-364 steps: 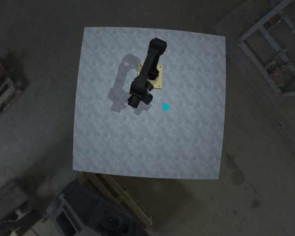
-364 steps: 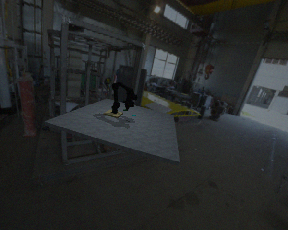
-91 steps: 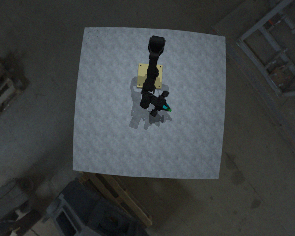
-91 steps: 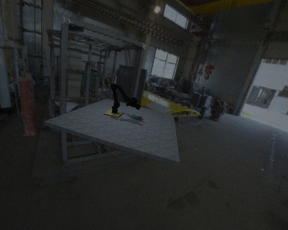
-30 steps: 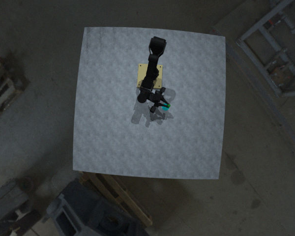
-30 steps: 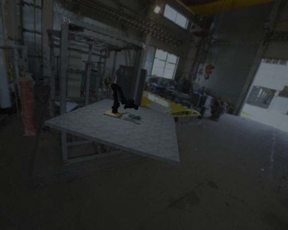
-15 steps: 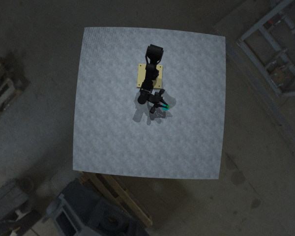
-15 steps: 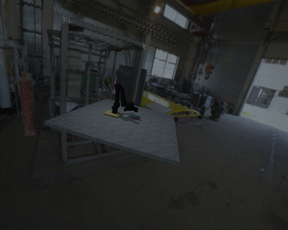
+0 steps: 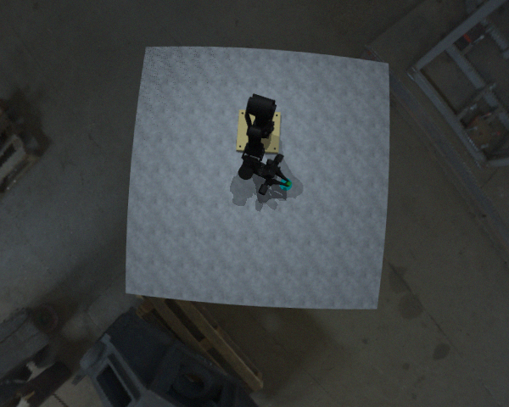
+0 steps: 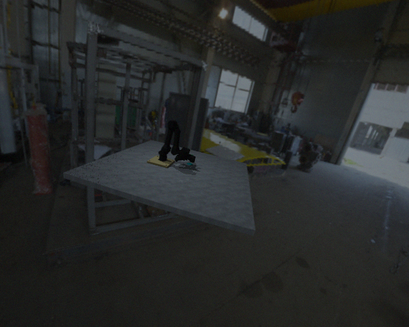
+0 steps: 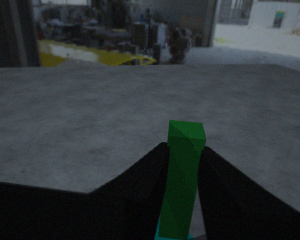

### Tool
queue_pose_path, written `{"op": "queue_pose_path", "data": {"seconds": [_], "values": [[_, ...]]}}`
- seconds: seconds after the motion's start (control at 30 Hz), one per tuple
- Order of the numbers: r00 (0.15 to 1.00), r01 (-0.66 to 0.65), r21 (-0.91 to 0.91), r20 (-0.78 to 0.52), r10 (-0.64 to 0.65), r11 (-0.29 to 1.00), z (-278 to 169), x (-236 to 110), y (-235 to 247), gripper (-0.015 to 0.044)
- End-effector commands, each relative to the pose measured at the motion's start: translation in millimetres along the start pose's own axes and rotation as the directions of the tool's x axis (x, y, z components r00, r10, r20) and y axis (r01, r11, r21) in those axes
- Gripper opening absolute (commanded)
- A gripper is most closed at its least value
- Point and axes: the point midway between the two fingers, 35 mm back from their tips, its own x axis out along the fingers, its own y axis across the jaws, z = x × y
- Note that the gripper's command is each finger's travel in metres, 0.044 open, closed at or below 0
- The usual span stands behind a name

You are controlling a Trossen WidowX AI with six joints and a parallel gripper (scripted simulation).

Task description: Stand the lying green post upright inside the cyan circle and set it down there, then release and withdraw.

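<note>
The green post (image 9: 288, 184) (image 11: 182, 187) is held between the fingertips of my gripper (image 9: 288, 182) (image 11: 183, 152), which is shut on it near its top end. In the wrist view the post looks close to upright, with a slight lean. The cyan circle (image 9: 283, 187) (image 10: 189, 164) shows under and around the post in the top view, and a sliver of it shows at the post's lower end in the wrist view. My gripper reaches in low and nearly level. Whether the post's base touches the table top cannot be told.
The arm's yellow base plate (image 9: 242, 142) (image 10: 155, 162) lies on the grey table top (image 9: 193, 245) (image 10: 204, 197) close behind the circle. The arm folds over the plate. The arm's shadow falls around the circle.
</note>
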Motion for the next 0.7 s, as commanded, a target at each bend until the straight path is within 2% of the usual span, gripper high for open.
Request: {"op": "queue_pose_path", "data": {"seconds": [0.0, 0.67], "values": [[1.000, -0.004, 0.011, 0.001, 0.004, 1.000, -7.8, 0.2, 3.8, 0.0023], [1.000, 0.000, 0.006, -0.001, 0.000, 1.000, -32.4, 3.7, 6.9, 0.0023]]}}
